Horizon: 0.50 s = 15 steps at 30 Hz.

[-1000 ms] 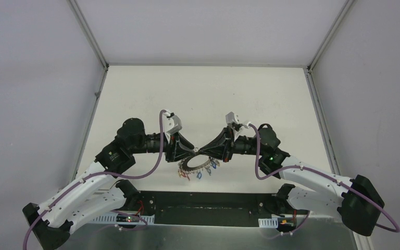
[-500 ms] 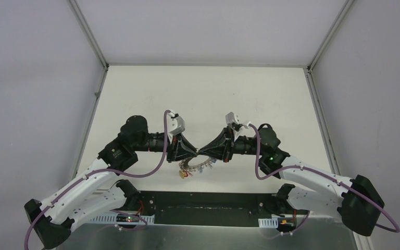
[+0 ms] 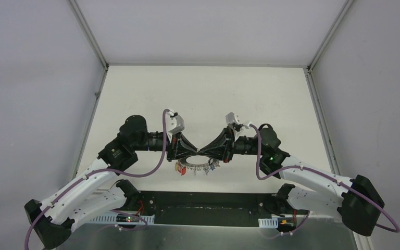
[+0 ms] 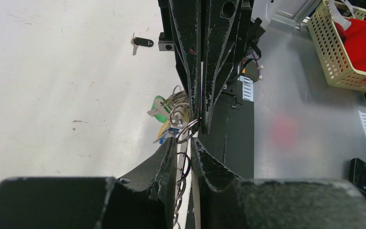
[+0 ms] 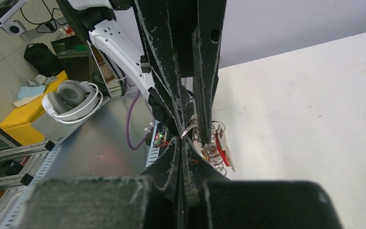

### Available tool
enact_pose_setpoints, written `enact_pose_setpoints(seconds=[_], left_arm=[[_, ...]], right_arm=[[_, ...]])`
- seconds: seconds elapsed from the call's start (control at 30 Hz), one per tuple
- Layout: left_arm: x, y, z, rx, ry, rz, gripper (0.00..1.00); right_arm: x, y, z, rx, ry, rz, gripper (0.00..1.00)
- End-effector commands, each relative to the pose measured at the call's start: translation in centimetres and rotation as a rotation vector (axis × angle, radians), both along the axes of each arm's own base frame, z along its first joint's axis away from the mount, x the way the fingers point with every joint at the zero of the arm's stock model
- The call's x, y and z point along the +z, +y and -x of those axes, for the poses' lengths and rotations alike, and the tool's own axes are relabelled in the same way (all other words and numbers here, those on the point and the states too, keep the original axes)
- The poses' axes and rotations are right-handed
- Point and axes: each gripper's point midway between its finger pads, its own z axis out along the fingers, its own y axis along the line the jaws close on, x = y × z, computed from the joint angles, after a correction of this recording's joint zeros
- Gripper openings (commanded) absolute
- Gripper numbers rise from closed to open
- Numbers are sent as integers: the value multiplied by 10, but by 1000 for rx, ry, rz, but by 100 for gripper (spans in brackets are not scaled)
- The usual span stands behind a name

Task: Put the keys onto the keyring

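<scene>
grippers meet tip to tip above the near-middle of the white surface. the left gripper reaches in from the left and the right gripper from the right, both roughly level. the keyring sits just under their meeting point, with its big ring hanging upright. its fringe of small keys and coloured tags dangles on the near side.

the right gripper is clenched. in its own wrist view the 2 fingers press flat together, and a small silver loop of the keyring is pinched right at their tips. the left gripper's fingers stand only a narrow slit apart, with the ring's wire running down through that slit. whether they actually bite on the wire i cannot tell.

in the left wrist view a green tag, a yellow one and a blue one bunch just left of the touching tips. the right wrist view shows a red tag hanging in the same bunch.

1 black-headed key lies alone on the surface, well apart from the keyring, out past the right gripper. the red-headed key cannot be singled out. off the surface, a wire basket of red things and a pair of headphones sit in the background.
</scene>
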Motion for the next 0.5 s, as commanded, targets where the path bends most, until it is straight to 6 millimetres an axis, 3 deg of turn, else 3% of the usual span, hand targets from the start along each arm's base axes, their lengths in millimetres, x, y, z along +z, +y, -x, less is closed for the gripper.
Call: enact_pose_setpoints(seconds=[0.0, 0.23, 0.37, 0.47], left_arm=[[39, -1, 6, -34, -90, 98, 20], [38, -2, 6, -43, -88, 96, 20], [37, -2, 7, -48, -90, 92, 1], [35, -1, 5, -39, -86, 78, 0]], right_arm=[[38, -3, 0, -8, -77, -112, 0], [39, -3, 1, -7, -78, -114, 0], [38, -3, 0, -9, -76, -113, 0], [37, -3, -2, -24, -69, -112, 0]])
